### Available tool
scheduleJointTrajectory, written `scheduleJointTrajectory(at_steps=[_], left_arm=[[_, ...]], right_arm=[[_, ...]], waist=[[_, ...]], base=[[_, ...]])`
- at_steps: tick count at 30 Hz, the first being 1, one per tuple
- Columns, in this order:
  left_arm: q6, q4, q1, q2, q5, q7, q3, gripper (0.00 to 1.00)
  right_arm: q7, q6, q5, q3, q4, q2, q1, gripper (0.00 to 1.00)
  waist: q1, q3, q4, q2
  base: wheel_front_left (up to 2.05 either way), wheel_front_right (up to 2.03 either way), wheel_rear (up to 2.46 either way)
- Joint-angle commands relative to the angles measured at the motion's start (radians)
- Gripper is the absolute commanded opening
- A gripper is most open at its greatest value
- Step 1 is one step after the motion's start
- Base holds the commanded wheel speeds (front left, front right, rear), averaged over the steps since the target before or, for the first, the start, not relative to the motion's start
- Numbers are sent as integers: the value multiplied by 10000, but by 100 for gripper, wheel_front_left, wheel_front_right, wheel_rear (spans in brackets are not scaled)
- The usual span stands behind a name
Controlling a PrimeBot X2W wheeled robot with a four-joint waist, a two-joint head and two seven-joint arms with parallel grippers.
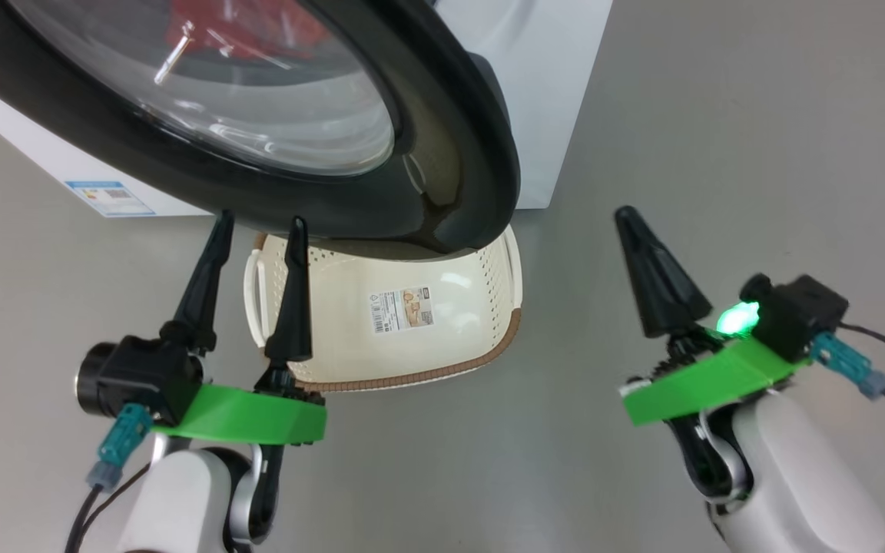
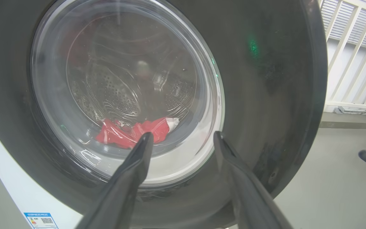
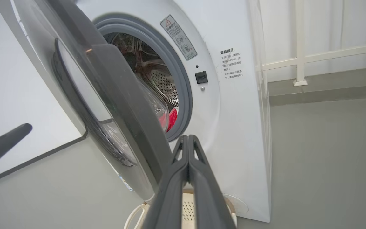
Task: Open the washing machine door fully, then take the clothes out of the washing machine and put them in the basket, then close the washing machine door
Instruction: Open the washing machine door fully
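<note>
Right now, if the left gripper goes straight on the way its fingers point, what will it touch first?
Most likely the washing machine door: the open left gripper points at the lower part of its glass, with the red clothes behind it. How far off the glass is, I cannot tell.

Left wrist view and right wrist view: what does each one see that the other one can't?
Left wrist view: the washing machine door from its black outer face, with the clothes seen through its glass. Right wrist view: the gap beside the open door, the grey seal, warning stickers and the basket below. Both: the door, the steel drum and the red clothes.
</note>
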Motion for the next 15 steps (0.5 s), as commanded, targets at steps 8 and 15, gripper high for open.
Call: scheduleJointTrajectory(at_steps=[8, 15], left_arm=[[48, -246, -23, 238, 29, -76, 65, 100], [89, -222, -160, 238, -70, -76, -83, 100]], right_arm=[[781, 6, 4137, 623, 135, -114, -1618, 0], [3292, 6, 9080, -254, 411, -84, -2777, 0]], waist=[[0, 193, 245, 0], [0, 373, 493, 0]], base=[[0, 0, 0], [0, 0, 0]])
